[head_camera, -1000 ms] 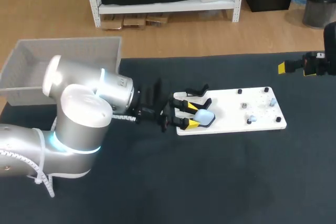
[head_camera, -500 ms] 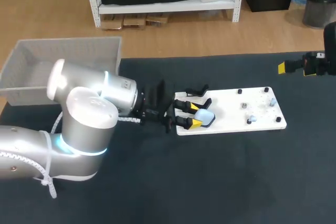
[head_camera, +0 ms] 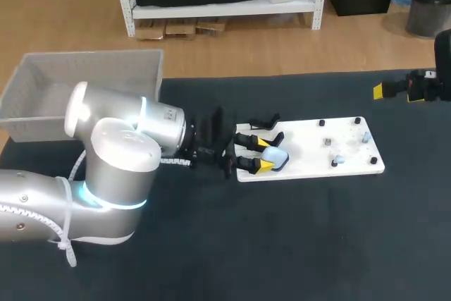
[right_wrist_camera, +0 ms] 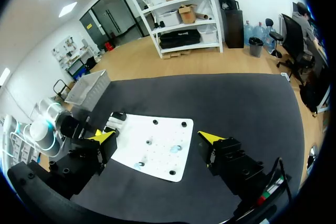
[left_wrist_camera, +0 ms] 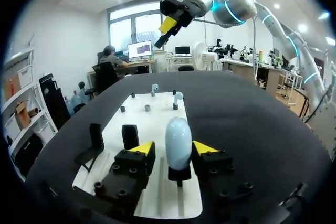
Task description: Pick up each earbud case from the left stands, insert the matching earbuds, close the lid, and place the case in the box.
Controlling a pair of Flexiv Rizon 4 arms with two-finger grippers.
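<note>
A: What has changed in the last second?

B: The left gripper [left_wrist_camera: 173,149] has crept forward a little. Its yellow tips now flank the pale blue earbud case [left_wrist_camera: 177,139], which is upright on its stand [left_wrist_camera: 178,174] and has not shifted. The right gripper [right_wrist_camera: 157,137] has stayed put, raised and well apart, past the far end of the white board [head_camera: 310,147].

A: So is the case held?

B: Not yet, I'd say. The left gripper is spread. One tip sits just beside the case and the other shows a clear gap. The approach looks finished, so squeezing and lifting is probably next. The right gripper is spread wide too, with nothing in it.

A: How much room is there to move?

B: An empty stand [left_wrist_camera: 130,136] sits close beside one finger, with another beyond it, so a straight lift looks safer than a sideways pull. The board's edge runs just beside the other finger, with the dark surface [head_camera: 317,237] past it. Ahead of the gripper are small pegs and the earbuds [left_wrist_camera: 177,97]. Behind it, past its own arm, the grey box [head_camera: 84,68] sits at the surface's edge.
</note>
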